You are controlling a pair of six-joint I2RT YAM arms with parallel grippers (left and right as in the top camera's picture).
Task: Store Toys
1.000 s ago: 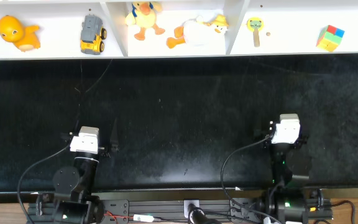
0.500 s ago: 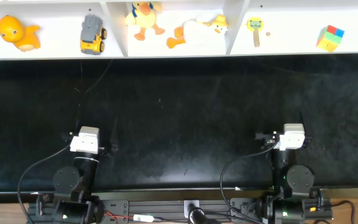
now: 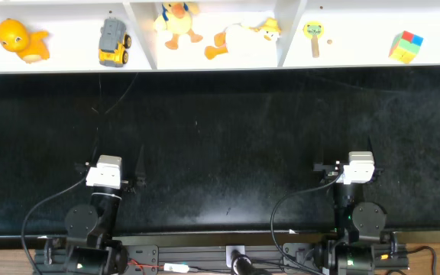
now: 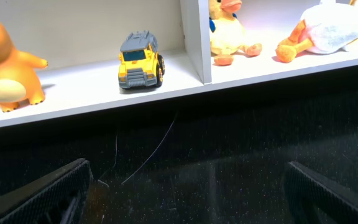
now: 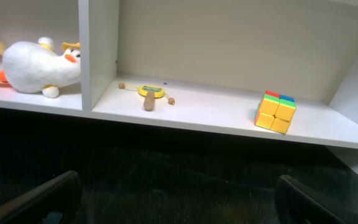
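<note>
Our left gripper (image 4: 185, 193) is spread wide and empty, with the yellow truck (image 4: 140, 61) and orange figure (image 4: 8, 68) on the shelf (image 4: 73, 101) well ahead of it. Our right gripper (image 5: 179, 199) gapes equally wide, holding nothing. We see the colour cube (image 5: 276, 112) and rattle (image 5: 148, 92) shelved ahead of it.

Shelf unit (image 3: 143, 34) ran along far edge of counter (image 3: 228, 137), with three compartments side by side.
- Left compartment: orange figure (image 3: 21, 40) stood at left end; toy truck (image 3: 114, 42) stood to its right, near divider.
- Middle compartment: plush duck (image 3: 177, 23) sat at left; plush goose (image 3: 239, 40) lay just beside it on right.
- Right compartment: rattle drum (image 3: 314, 34) lay by left divider; puzzle cube (image 3: 406, 46) sat well apart, toward right end.

Left gripper (image 4: 188, 186) and right gripper (image 5: 179, 196) hung over counter's near edge, left and right of centre, both facing shelf unit.
</note>
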